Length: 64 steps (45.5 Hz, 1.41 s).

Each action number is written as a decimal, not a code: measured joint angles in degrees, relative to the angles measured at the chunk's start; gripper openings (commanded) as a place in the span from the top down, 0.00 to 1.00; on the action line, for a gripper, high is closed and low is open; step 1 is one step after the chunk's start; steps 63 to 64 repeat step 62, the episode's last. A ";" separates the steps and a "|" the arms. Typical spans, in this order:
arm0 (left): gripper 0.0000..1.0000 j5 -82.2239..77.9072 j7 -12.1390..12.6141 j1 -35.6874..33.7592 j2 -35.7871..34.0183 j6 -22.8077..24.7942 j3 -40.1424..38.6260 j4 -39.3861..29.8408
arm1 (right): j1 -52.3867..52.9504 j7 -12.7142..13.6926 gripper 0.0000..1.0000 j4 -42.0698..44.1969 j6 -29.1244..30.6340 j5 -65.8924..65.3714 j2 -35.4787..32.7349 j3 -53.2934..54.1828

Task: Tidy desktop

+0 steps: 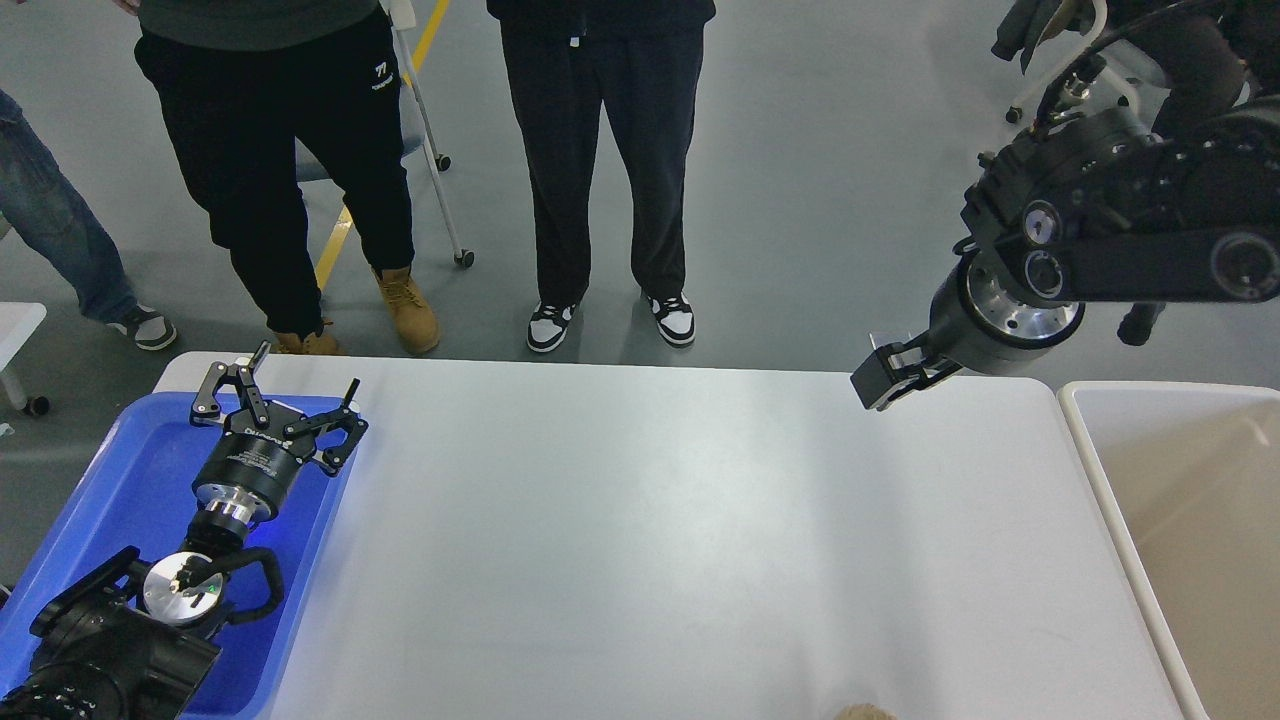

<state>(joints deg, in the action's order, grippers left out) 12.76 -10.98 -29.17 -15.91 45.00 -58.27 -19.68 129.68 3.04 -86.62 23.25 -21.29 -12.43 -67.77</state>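
The desktop (660,540) is a wide pale grey-white tabletop with rounded corners, filling the lower part of the head view. My left gripper (283,392) is open and empty, hovering over the far end of the blue tray at the table's left. My right gripper (878,381) hangs over the table's far right edge, pointing down and left. It is dark and seen side-on, so its fingers cannot be told apart. Nothing shows in it. A small tan thing (862,712) peeks in at the table's near edge.
A blue plastic tray (120,490) lies on the table's left end under my left arm. A beige bin with a cream rim (1090,460) stands off the right end. Three people's legs (600,180) stand just beyond the far edge, beside a wheeled frame (440,150).
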 measured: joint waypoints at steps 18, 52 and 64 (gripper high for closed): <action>0.00 0.00 0.00 0.06 0.00 0.00 -0.02 -0.01 | -3.57 -0.91 0.00 1.38 6.15 3.24 0.79 -8.09; 0.00 0.02 -0.01 0.08 -0.07 0.00 -0.09 0.00 | -3.59 -1.19 0.00 1.72 3.56 12.00 -1.72 -11.30; 0.00 0.06 -0.01 0.08 -0.07 0.00 -0.09 0.00 | -3.20 -1.18 0.00 1.68 3.70 11.46 -2.04 -11.71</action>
